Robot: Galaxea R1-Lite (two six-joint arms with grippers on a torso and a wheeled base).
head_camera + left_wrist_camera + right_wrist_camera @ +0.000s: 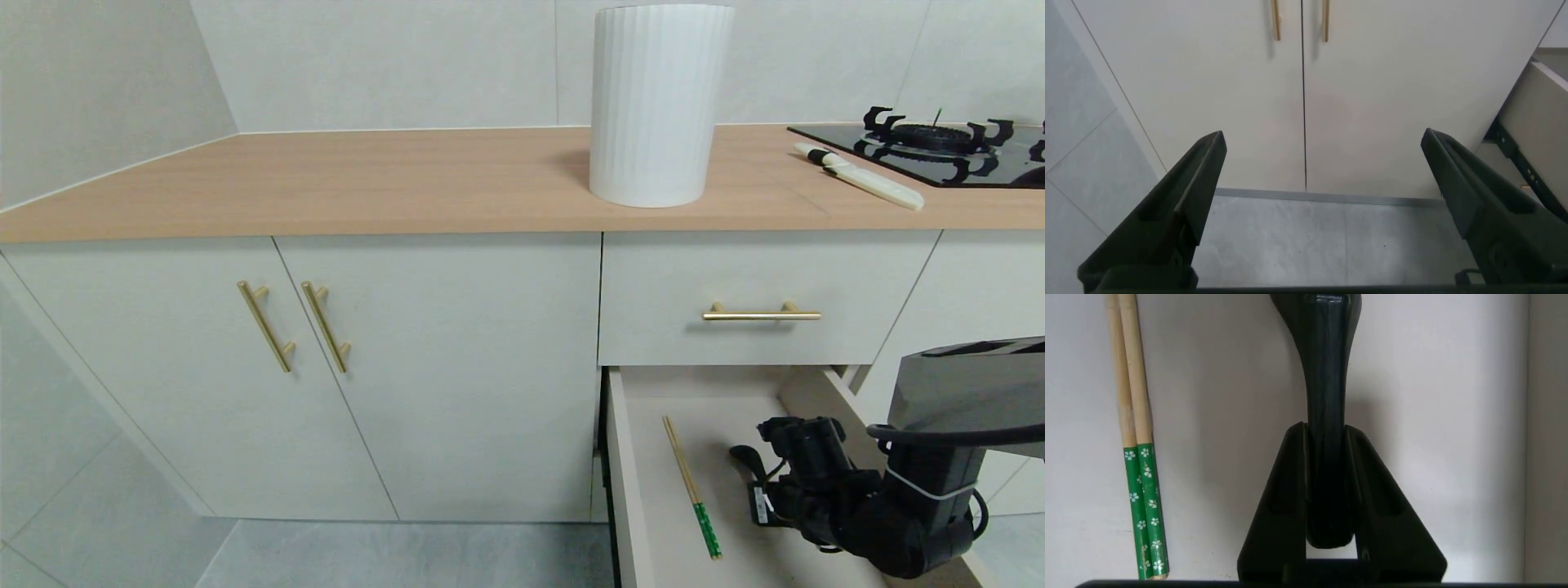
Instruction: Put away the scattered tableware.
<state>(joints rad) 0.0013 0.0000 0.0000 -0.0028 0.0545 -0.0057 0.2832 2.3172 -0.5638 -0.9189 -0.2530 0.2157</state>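
A black utensil [1327,384] is being gripped by the right gripper [1327,433]. Its fingers [1290,482] are being held closed on the utensil's narrow stem, one on each side. The gripper is being held inside the open drawer [627,457], in its right part. The utensil's wider end is being pointed toward the far left. Whether this end is touching the drawer floor cannot be told.

A pair of chopsticks [691,487] is being carried on the drawer floor, left of the utensil and apart from it. The two sticks are lying side by side and touching. Their green patterned ends are being pointed toward the near side.

The left gripper [1323,143] is being held low, in front of the cabinet doors [1306,90] and above the floor [1315,237]. Its fingers [1192,196] are being kept wide apart, with nothing between them.

Directly above the open drawer, a second drawer [694,278] is being kept shut. Its gold handle [762,314] is lying level.

On the table [367,180], a white ribbed container [653,106] is standing upright above the shut drawer. A pale knife [865,177] is lying on the table to the right of the container and well apart from it. The knife is just beside the near left edge of the black hob [939,151].
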